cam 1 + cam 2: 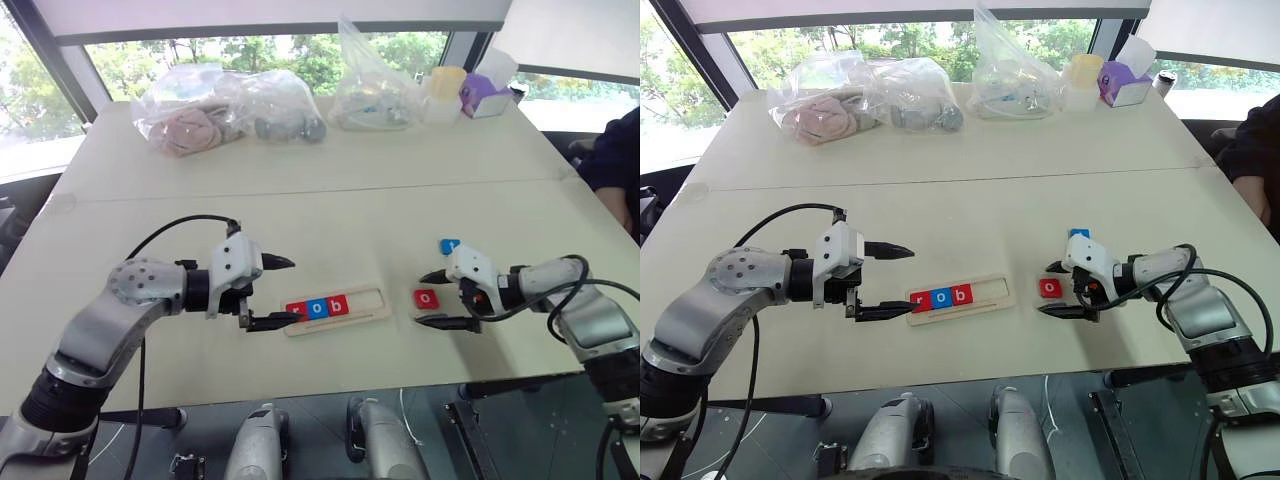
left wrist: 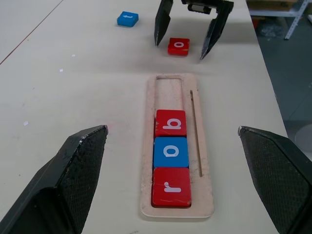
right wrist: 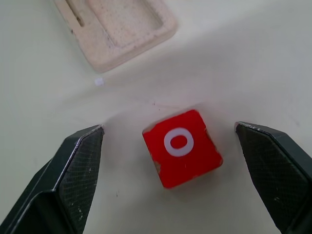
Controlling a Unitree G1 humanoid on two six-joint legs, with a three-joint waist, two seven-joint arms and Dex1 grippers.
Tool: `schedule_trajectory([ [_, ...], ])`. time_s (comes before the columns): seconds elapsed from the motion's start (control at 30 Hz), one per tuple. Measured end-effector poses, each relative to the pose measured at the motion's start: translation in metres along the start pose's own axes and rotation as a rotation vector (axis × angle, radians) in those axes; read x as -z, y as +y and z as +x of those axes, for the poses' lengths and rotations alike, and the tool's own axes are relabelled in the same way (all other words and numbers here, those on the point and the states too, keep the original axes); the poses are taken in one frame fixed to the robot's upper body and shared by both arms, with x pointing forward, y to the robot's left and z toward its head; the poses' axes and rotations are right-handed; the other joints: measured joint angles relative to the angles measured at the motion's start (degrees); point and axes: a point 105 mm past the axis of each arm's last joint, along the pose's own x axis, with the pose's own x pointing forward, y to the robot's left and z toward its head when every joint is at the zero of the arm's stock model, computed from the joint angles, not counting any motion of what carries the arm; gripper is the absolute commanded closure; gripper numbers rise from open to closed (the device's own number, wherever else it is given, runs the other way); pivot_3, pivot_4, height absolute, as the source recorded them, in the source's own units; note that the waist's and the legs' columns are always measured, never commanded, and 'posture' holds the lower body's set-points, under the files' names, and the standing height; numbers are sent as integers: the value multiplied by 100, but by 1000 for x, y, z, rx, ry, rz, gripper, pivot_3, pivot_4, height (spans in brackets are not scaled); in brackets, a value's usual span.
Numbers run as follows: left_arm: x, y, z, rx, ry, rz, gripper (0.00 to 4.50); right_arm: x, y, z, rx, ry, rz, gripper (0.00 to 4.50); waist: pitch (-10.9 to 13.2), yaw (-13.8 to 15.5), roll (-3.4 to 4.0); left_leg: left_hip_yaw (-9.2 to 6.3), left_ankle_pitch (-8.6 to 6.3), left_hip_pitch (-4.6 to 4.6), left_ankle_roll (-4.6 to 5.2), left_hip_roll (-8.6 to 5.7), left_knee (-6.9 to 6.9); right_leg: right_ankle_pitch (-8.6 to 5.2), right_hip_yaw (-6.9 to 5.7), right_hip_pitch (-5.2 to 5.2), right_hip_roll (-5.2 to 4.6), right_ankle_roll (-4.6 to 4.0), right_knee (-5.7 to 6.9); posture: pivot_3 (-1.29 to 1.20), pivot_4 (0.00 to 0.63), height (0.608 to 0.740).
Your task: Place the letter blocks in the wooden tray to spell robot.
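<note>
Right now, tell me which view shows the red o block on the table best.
The right wrist view: the red o block lies close up between the open right tool, letter plain. The eye views and left wrist view show it small, beside the wooden tray.

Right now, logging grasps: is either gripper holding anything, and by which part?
Nothing is held. The right gripper stands open around the red o block, not touching; the left gripper is open by the wooden tray.
</note>
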Motion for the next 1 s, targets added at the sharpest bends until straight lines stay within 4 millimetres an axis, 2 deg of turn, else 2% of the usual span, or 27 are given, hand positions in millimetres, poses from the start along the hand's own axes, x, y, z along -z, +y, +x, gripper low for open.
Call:
schedule_trajectory([
  [0.17,0,0,0,-3,0,-2,0,2,-3,-2,2,8,-12,92,0,0,0,0,0,6,0,0,0,0,0,5,0,0,1,0,150,740],
  [0.2,1,0,0,-4,1,-2,0,3,-3,-2,4,11,-13,324,0,0,0,0,0,6,0,0,0,0,0,5,0,0,2,0,150,740],
  [0.27,1,0,0,-6,1,-2,0,3,-5,-2,10,15,-18,931,0,0,0,1,0,6,0,0,1,0,0,7,0,0,1,0,150,740],
  [0.43,1,0,0,-4,2,-2,0,4,-9,-3,23,17,-26,3373,0,-2,0,2,0,10,0,0,0,1,0,10,0,0,2,0,150,740],
  [0.57,2,-1,-1,3,6,-6,0,2,-9,-2,18,14,-30,3368,0,-3,1,2,0,12,0,0,0,1,0,10,0,0,4,0,150,740],
  [0.63,2,-1,-1,2,6,-5,0,-6,-6,-1,0,7,-46,3368,0,-2,1,2,0,12,0,0,0,1,1,9,0,0,6,0,150,740],
  [0.77,2,-1,-1,2,3,1,0,-53,1,1,-66,-52,-186,3368,0,-30,1,-2,0,27,0,5,0,1,5,12,4,0,12,0,150,740],
  [0.87,1,-1,-1,2,2,2,0,-76,13,16,-140,-96,-258,3368,-1,-16,1,-2,0,28,0,6,0,1,4,15,7,-1,12,0,150,740],
  [1.0,1,-1,-1,0,2,1,0,-76,29,42,-243,-85,-280,3368,-1,16,1,2,0,22,-1,2,1,1,5,14,-2,-2,7,0,150,740],
])
